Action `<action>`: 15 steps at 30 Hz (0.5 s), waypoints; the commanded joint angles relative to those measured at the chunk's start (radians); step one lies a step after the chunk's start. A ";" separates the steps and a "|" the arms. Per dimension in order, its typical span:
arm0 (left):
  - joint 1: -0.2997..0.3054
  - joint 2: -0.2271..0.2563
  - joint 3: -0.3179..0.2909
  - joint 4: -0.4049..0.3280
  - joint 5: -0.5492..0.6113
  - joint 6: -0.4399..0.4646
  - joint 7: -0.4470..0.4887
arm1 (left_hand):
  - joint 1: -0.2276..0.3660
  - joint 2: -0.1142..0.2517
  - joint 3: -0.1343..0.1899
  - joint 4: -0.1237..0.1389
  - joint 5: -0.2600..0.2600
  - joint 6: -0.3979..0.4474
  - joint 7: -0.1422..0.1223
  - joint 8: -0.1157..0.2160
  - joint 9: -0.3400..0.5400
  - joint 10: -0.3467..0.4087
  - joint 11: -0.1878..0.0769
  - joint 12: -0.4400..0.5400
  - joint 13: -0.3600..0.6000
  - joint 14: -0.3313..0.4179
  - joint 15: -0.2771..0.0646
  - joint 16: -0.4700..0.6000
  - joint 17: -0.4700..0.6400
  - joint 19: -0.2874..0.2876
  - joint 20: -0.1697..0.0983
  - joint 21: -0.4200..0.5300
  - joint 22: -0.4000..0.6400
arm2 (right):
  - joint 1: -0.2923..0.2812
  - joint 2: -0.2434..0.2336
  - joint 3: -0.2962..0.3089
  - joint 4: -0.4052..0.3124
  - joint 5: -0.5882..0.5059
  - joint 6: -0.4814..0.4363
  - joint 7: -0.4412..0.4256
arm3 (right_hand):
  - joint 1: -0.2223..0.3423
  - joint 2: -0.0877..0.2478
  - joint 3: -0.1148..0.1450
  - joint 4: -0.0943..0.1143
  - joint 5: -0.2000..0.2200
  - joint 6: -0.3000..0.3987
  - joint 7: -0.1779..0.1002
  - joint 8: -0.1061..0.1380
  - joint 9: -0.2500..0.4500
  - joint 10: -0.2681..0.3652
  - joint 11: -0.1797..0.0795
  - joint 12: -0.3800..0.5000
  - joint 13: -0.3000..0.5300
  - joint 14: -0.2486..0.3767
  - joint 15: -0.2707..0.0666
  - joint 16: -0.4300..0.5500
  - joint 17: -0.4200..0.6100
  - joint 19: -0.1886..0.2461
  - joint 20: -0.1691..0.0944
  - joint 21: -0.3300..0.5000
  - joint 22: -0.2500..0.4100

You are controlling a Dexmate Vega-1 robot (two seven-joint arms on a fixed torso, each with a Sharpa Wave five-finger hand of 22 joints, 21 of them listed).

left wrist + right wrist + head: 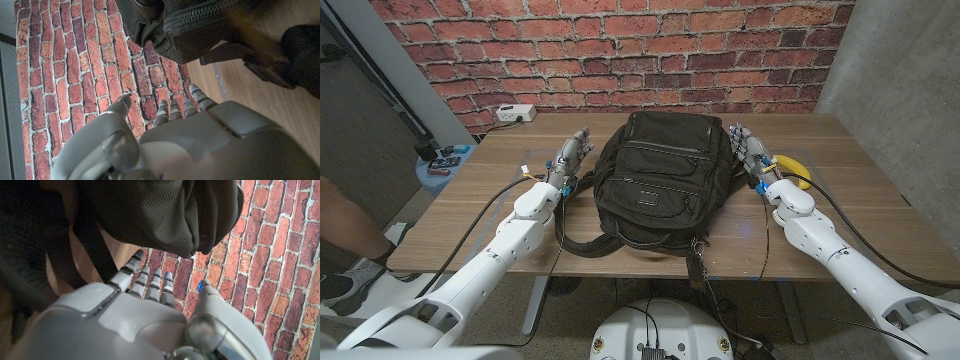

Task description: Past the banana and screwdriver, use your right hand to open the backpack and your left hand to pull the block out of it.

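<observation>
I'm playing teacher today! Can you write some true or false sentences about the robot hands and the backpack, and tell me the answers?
1. The black backpack lies between the two robot hands. True.
2. The left robot hand holds the banana. False: it holds nothing, its fingers apart beside the backpack.
3. The banana lies on the table near the right robot hand. True.
4. The backpack is wide open with a block sticking out. False: its zippers look shut and no block shows.
5. Behind the table is a brick wall. True.
</observation>
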State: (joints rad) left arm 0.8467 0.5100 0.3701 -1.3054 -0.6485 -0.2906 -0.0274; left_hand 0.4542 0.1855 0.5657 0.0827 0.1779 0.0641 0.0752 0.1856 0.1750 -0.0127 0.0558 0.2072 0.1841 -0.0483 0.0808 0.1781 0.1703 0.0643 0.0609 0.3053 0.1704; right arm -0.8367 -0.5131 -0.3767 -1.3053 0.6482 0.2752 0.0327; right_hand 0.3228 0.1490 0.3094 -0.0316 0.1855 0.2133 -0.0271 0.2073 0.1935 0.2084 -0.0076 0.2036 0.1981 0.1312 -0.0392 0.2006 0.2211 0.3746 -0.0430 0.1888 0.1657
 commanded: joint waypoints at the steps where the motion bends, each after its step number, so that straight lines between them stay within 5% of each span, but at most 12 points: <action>1: 0.018 0.006 0.001 -0.021 0.001 -0.003 0.004 | 0.009 0.000 0.009 -0.001 0.004 -0.001 0.006 0.004 0.004 -0.001 0.009 0.005 0.001 -0.002 0.007 0.005 0.001 0.001 0.008 0.003 0.005 | -0.001 -0.006 -0.010 -0.020 -0.008 -0.020 -0.003 | 0.009 0.000 0.007 0.000 0.005 0.007 -0.002 0.004 0.003 0.009 -0.001 0.005 0.005 0.009 -0.018 0.006 0.004 0.005 -0.019 0.007 0.005; 15: 0.040 0.032 -0.009 -0.056 -0.004 0.003 -0.002 | 0.011 -0.002 0.017 -0.009 0.005 -0.002 0.007 0.002 0.004 -0.001 0.007 0.003 0.002 -0.003 0.007 0.003 0.001 0.002 0.009 -0.003 0.005 | -0.034 -0.031 -0.012 -0.103 -0.028 -0.044 -0.043 | 0.008 0.000 0.011 -0.001 0.004 0.007 -0.001 0.002 0.002 0.009 -0.002 0.004 0.005 0.009 -0.019 0.006 0.002 0.004 -0.017 0.006 0.005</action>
State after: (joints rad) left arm 0.8724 0.5249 0.3686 -1.3402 -0.6485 -0.2920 -0.0231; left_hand 0.4553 0.1867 0.5739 0.0745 0.1779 0.0642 0.0751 0.1857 0.1748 -0.0127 0.0557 0.2071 0.1840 -0.0483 0.0807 0.1781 0.1698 0.0643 0.0608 0.3058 0.1703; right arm -0.8484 -0.5278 -0.3853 -1.3525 0.6348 0.2504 0.0186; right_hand 0.3228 0.1490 0.3134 -0.0357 0.1855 0.2129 -0.0269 0.2072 0.1934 0.2084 -0.0076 0.2035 0.1980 0.1311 -0.0392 0.2006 0.2210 0.3744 -0.0429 0.1887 0.1649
